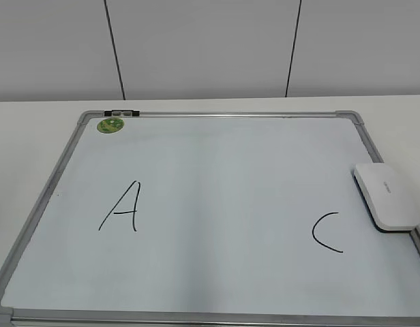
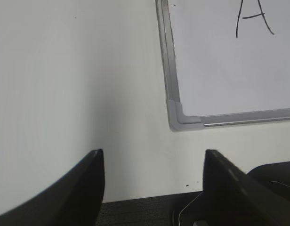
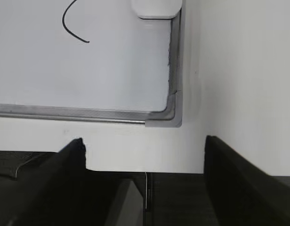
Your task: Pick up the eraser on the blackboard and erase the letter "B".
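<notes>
Exterior view: blackboard (image 1: 217, 146) flat on desk (image 1: 33, 129), eraser (image 1: 386, 196) at its right edge beside C (image 1: 326, 233); A (image 1: 120, 207) left; B not seen.
Left wrist view: left gripper (image 2: 153, 181) apart, empty, over desk near board's corner.
Right wrist view: right gripper (image 3: 145, 165) apart, empty, eraser (image 3: 157, 8) at top.

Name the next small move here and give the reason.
Probably none beyond keeping both arms parked. The blackboard shows only the "A" and the "C", with bare white between them and no "B". The eraser lies at the right edge, and the left gripper and right gripper sit open off the board.
</notes>
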Robot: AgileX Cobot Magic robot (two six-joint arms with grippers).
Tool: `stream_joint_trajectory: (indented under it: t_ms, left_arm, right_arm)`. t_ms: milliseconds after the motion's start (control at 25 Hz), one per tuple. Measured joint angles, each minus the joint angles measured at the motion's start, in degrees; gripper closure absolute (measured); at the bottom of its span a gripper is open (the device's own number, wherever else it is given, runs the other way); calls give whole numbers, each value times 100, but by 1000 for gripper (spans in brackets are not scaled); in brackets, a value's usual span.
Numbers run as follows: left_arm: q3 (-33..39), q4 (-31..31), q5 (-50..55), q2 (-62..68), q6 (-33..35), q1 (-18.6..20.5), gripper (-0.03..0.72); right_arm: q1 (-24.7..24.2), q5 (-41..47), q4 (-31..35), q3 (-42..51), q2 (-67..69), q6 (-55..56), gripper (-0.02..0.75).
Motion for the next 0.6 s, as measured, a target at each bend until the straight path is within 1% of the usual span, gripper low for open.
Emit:
stream_joint_trajectory:
  t_ms: [160, 280, 400, 600]
  left_arm:
    - [464, 46, 140, -740, -91, 0, 196]
    - [760, 46, 219, -1113, -132, 0, 197]
    - [953, 101, 234, -1321, -179, 0, 196]
    - [993, 178, 212, -1351, -392, 0, 197]
  right_arm:
    - [0, 169, 44, 317, -1064, 0, 163]
    - [0, 488, -49, 475, -1744, 0, 164]
    - [0, 608, -284, 534, -2215, 0, 164]
    - [0, 620, -456, 727, -2462, 0, 164]
